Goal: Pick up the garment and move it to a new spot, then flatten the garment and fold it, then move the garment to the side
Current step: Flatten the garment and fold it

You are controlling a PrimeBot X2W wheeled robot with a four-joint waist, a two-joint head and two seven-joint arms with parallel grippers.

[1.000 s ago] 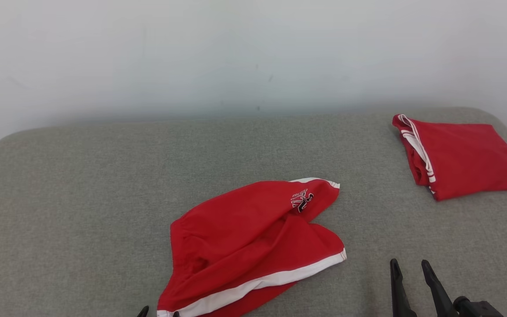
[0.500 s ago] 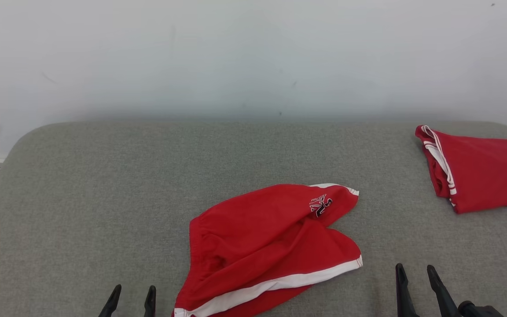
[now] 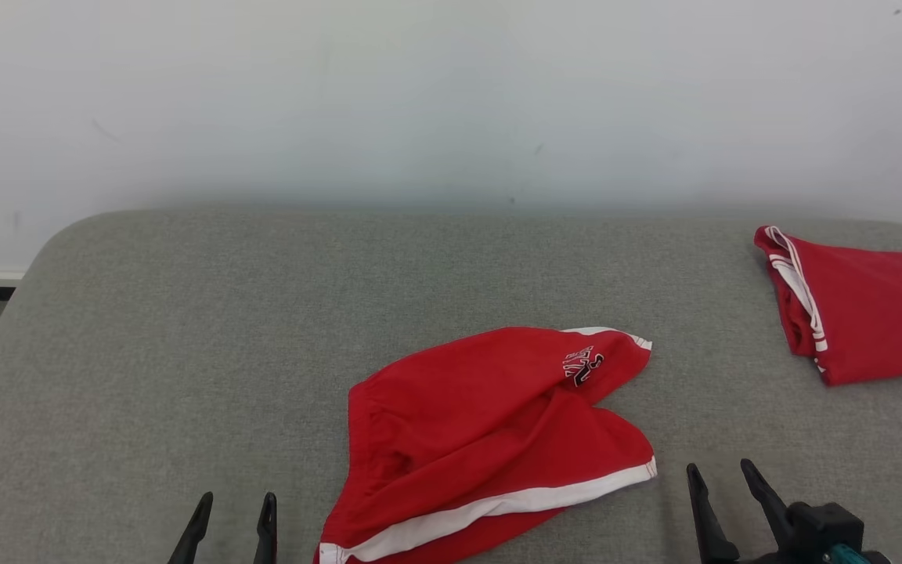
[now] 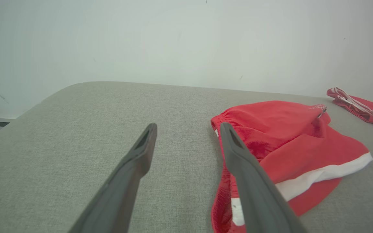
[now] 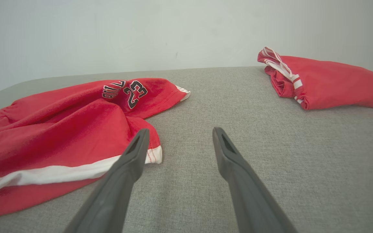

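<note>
1. Crumpled red shorts (image 3: 490, 439) lying unflattened at near centre of grey padded surface (image 3: 185, 352); folded red garment (image 3: 866, 313) well apart at far right
2. Left gripper (image 3: 237, 501) spread and empty, just left of waistband end
3. Right gripper (image 3: 719, 468) likewise spread and empty, just right of white-striped hem corner
4. Long axis of shorts running near-left to far-right, between both grippers; right one looking slightly nearer the cloth
5. Judged: flattening due next, one end per arm

Dark, long-fingered left claw (image 3: 236, 507) and right claw (image 3: 718, 472) sit near, fingers pointing far, both spread wide and empty.
</note>
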